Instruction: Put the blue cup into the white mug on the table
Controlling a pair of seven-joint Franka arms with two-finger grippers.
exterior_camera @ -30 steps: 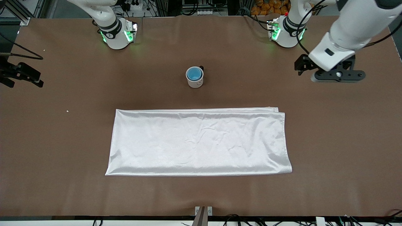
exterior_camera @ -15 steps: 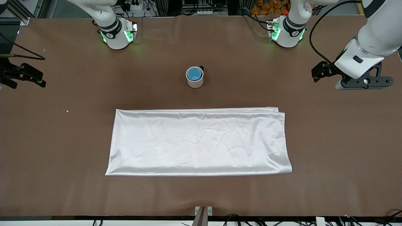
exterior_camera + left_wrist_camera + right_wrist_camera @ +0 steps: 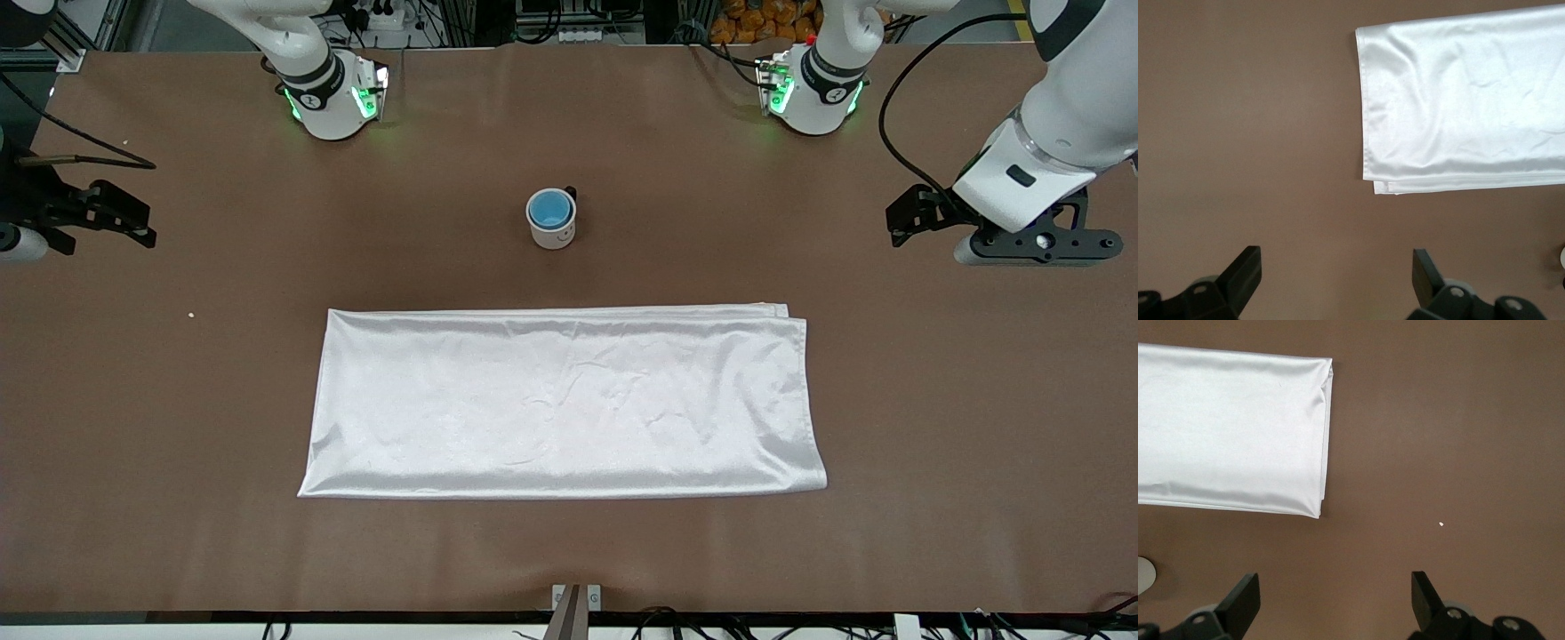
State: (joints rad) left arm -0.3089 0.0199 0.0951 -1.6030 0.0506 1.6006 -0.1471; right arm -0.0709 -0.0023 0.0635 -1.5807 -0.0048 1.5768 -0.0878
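- I see the blue cup (image 3: 548, 208) sitting inside the white mug (image 3: 553, 220) on the table (image 3: 178, 400).
- The cloth (image 3: 560, 402) lies nearer the front camera than the mug.
- My left gripper (image 3: 1337, 280) and right gripper (image 3: 1335, 600) hang over opposite table ends, both spread wide.

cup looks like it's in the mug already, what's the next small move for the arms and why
Probably none beyond parking: the blue cup sits inside the white mug, upright on the table. The left gripper is open over bare table at the left arm's end, and the right gripper is open over the right arm's end. I would hold both there, or lift them slightly, since nothing seems left to grasp.
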